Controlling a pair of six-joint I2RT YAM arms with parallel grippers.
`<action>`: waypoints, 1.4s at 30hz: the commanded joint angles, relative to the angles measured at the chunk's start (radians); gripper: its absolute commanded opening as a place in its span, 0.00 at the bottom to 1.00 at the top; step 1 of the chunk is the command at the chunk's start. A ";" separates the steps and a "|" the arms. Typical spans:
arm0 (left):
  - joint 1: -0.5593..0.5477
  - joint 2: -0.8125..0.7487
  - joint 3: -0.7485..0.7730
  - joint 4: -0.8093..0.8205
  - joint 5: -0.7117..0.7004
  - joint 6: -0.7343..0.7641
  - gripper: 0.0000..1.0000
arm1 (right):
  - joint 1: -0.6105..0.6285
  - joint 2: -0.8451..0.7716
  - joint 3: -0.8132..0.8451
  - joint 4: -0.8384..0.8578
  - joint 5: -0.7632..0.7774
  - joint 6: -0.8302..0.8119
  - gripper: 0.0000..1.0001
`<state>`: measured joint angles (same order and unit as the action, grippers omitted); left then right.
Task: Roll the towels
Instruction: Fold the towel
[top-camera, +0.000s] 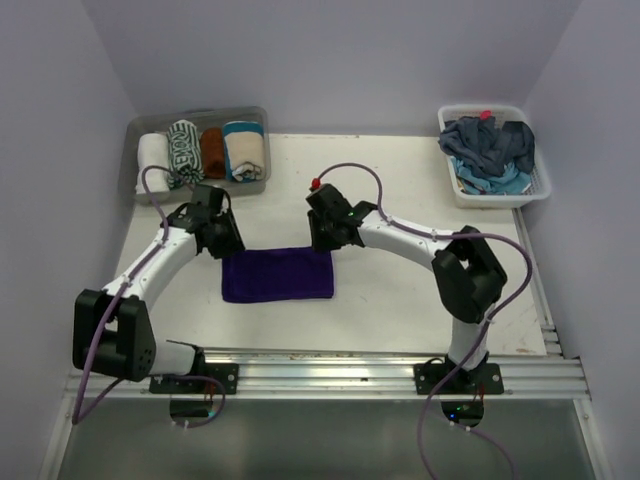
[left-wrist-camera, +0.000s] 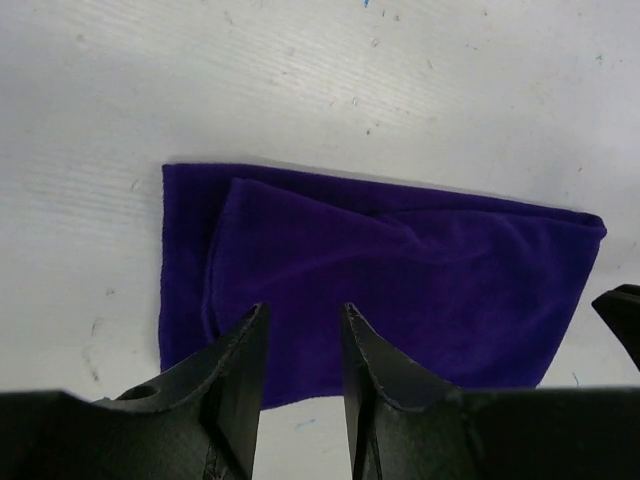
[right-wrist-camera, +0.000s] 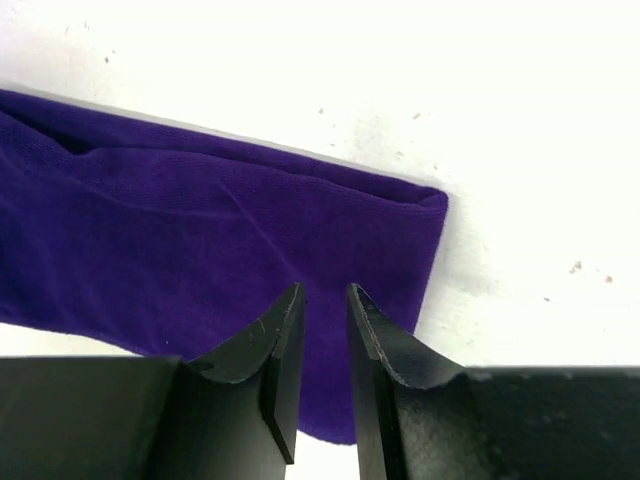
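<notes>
Hung over purple towel (top-camera: 278, 275): left gripper (left-wrist-camera: 300, 335) at 10 o'clock, right gripper (right-wrist-camera: 322, 310) at 2 o'clock, both a bit open, empty.

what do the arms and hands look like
The left arm and right arm have white links, chunky black joints and black bases. A thin purple cable loops along each. A small red tip sits by the right wrist. The left hand and right hand each have two black tapered fingers.

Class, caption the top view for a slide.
Left gripper and right gripper poised over the far edge of a folded purple towel.
</notes>
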<state>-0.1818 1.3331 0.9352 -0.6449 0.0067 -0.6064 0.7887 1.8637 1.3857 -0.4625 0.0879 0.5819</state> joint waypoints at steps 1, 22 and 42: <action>-0.005 0.067 -0.021 0.105 0.030 0.000 0.38 | 0.014 0.032 0.047 0.030 0.004 -0.037 0.27; 0.022 0.170 0.080 -0.013 -0.174 0.023 0.37 | -0.069 0.075 0.049 0.002 0.062 -0.076 0.19; 0.016 0.205 -0.111 0.027 -0.057 0.019 0.41 | -0.017 0.097 0.003 0.010 0.058 -0.122 0.21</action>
<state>-0.1658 1.5230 0.8268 -0.6540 -0.0544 -0.5911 0.7723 1.9446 1.3991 -0.4583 0.1383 0.4782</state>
